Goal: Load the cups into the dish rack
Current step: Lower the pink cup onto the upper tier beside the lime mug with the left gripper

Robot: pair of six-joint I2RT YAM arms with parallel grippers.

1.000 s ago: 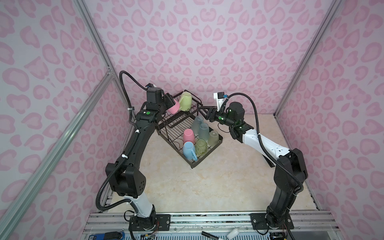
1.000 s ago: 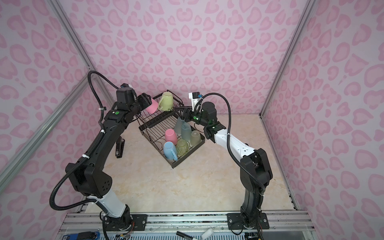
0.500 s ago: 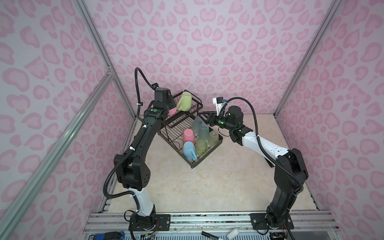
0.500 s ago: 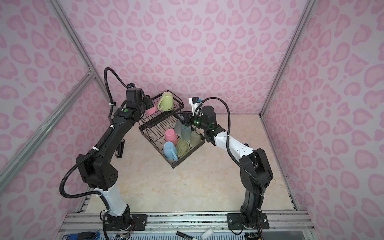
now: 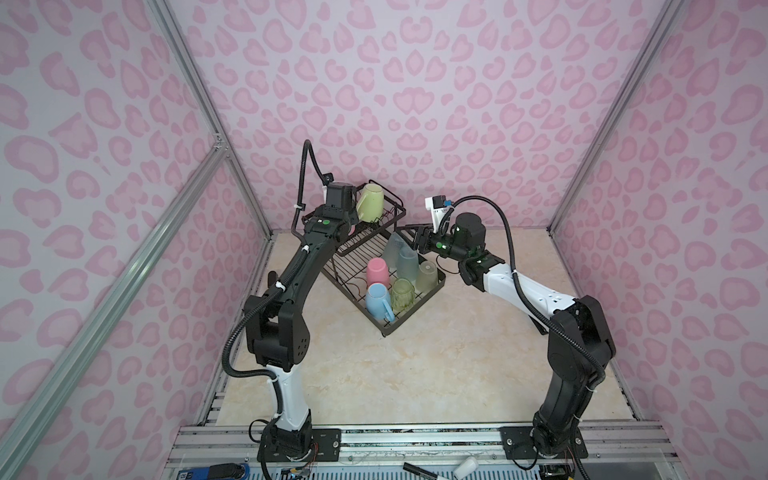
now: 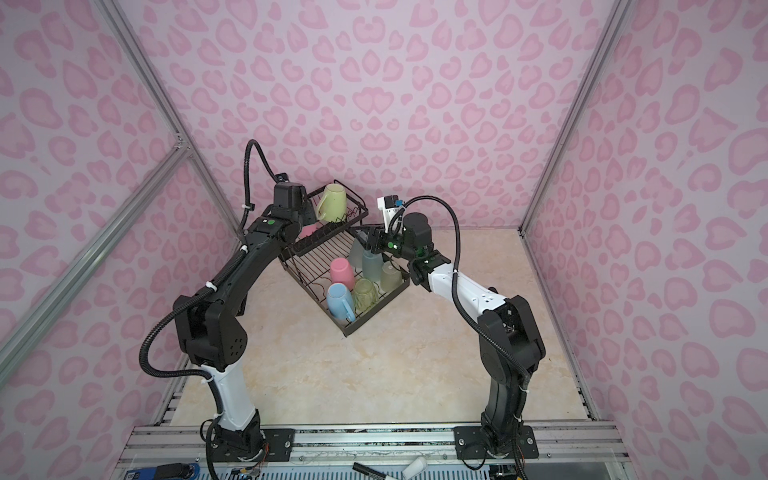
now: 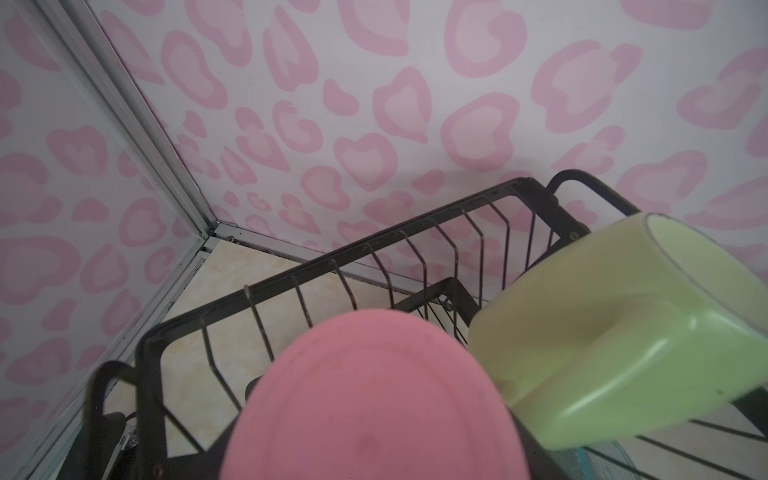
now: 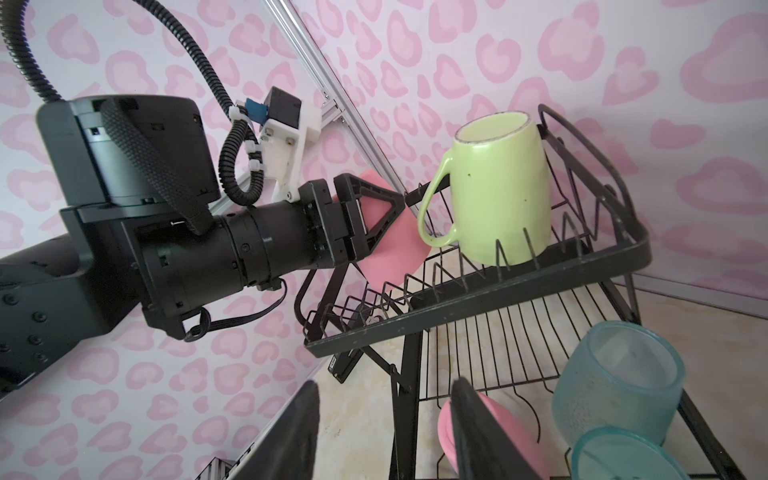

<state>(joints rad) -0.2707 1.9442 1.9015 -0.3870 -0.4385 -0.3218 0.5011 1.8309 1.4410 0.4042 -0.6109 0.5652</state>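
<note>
Left arm has swung in from beside the rack (image 8: 478, 297) over the last second. The pink cup (image 7: 374, 395) sat off the upper basket's (image 7: 415, 232) end then; now it's over the basket, just beside the lime mug (image 8: 498, 191). My left gripper (image 8: 376, 216) is still clamped on it, base facing the wrist camera and tilted. The low edge dips among the tines in the right wrist view, but I can't tell if it's seated yet. My right gripper (image 5: 417, 240) has hardly moved: jaws parted, nothing between them, hovering just above the blue-grey tumblers. So this reads as the final placement, with only seating and letting go left. The risk I see is nudging the mug, which leans on the tines rather than sitting flat. Count: 1 rack, two tiers. Upper basket: 1 lime mug, plus the pink cup in my grip. Lower tray (image 5: 419, 302), all six upside down: 1 second pink cup (image 5: 377, 270), 1 blue mug (image 5: 376, 297), 2 green tumblers (image 5: 402, 293) (image 5: 428, 275), 2 blue-grey tumblers (image 5: 392, 248) (image 5: 407, 262). That's 8 cups in total: 7 resting in the rack, 1 held, none on the table in either top view.
</note>
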